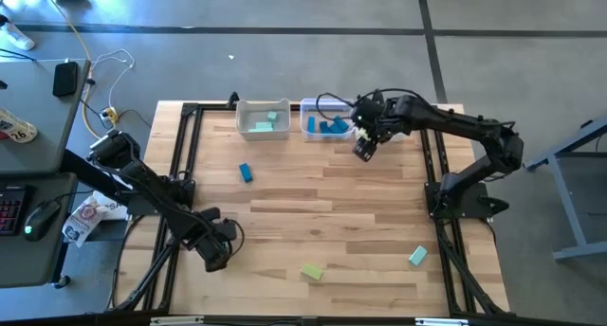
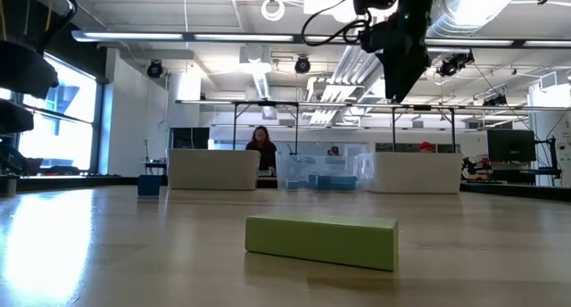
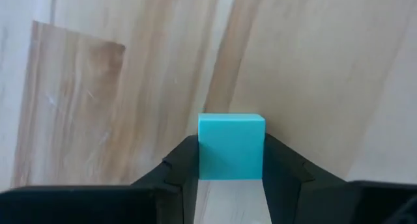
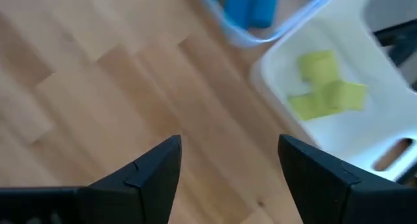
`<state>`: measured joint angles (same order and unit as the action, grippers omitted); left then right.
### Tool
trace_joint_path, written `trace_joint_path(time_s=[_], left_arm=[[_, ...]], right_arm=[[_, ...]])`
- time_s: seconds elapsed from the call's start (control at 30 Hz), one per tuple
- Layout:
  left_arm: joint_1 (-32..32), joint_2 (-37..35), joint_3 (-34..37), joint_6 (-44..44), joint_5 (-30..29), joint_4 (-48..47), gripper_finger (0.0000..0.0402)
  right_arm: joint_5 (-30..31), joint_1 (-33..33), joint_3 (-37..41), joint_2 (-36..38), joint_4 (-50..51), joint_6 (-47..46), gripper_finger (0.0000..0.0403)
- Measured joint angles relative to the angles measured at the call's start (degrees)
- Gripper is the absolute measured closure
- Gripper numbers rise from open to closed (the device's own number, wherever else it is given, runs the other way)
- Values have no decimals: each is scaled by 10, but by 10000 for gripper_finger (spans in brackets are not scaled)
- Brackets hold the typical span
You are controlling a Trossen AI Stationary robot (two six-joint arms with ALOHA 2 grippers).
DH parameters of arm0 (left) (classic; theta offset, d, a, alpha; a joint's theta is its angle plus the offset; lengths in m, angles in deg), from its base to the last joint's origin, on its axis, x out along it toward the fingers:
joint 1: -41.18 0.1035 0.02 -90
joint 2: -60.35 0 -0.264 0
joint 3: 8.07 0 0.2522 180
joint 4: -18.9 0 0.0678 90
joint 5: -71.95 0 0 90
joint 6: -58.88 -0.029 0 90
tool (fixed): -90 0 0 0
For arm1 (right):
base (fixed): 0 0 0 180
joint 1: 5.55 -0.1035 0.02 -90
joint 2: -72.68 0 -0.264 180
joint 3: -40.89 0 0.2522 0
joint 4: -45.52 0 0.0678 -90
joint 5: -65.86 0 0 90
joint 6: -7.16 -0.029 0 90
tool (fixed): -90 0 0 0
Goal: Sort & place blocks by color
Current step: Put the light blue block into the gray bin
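L gripper (image 1: pixel 216 253) sits low at the near-left of the pale wooden slatted table (image 1: pixel 360 212), fingers clamped on a small pale teal cube (image 3: pixel 231 146); the left wrist view shows the cube squeezed between both dark fingers, wood behind it. Can't tell whether it's lifted or touching the wood.

Moving right: a small darker blue block (image 1: pixel 246 172) lies loose mid-left. Behind it, the translucent white bin w/ pale teal blocks (image 1: pixel 263 119). A yellow-green short bar (image 1: pixel 312 271) lies near the front edge, just right of the L gripper. Next, the translucent bin holding darker blue blocks (image 1: pixel 325 123). R gripper (image 1: pixel 364 148) hovers just in front of that bin, fingers wide apart, nothing between them. The right wrist view also shows a white bin w/ yellow-green blocks (image 4: pixel 326 94) beside the blue one. Far right, near the front: another loose pale teal block (image 1: pixel 418 256).

Judgement: the step is carrying the teal cube to the teal bin. Do it well by keeping the squeeze firm, lifting clear before traversing, passing over the loose blue block, centring over the bin, then letting go low. R arm should stay clear of the L arm's path.
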<state>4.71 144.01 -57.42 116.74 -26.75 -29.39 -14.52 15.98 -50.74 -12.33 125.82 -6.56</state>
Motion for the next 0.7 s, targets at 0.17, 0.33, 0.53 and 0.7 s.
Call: trace_joint_path(time_s=[0.17, 0.33, 0.53, 0.7], left_arm=[[18, -17, 4, -7, -46, 4, 300], [50, -52, 4, -44, -70, 1, 300], [109, -103, 3, -114, -112, 2, 300], [174, -149, 3, -192, -157, 5, 300]], right_arm=[[-51, -32, 0, 0, 16, 3, 160], [-94, -61, 0, 0, 59, 20, 160], [-97, -107, 0, 0, 107, -6, 160], [-95, -157, 0, 0, 112, -27, 160]])
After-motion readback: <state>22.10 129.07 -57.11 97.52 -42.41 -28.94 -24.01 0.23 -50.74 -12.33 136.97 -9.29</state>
